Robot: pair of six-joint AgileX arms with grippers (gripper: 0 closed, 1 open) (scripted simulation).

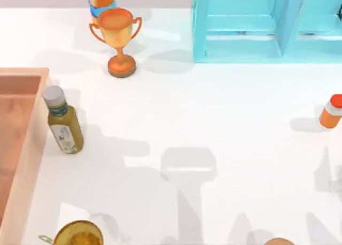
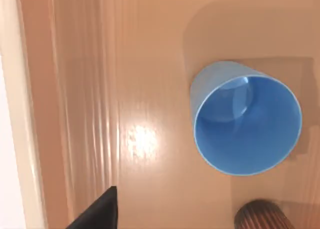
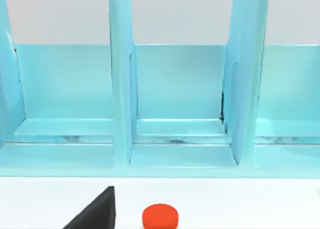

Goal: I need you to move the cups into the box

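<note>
One dark finger (image 2: 97, 211) of the left gripper is poking into the left wrist view, hanging over the floor of the big shallow box of light salmon-tan wood (image 2: 135, 79). It is holding nothing that I can see. Its other finger is cut off, so I cannot tell how wide the fingers are standing.

The small plain blue cup (image 2: 247, 126) is lying on its side on the box floor, mouth toward the camera. Just beside the blue cup, the ridged rim of the small dark brown cup (image 2: 262, 216) is peeking in, also inside the box. So both cups are looking as if they are already in the box, and I think the job is at its end. The next move is likely just lifting the left arm straight up, taking care not to knock the blue cup.

In the top view, the box's thick wall (image 1: 32, 143) is showing, but the part holding the cups is cut off.

One finger (image 3: 95, 211) of the right gripper is pointing toward the turquoise cabinet (image 3: 175, 99). It is idle, and I cannot tell its opening either.
</note>
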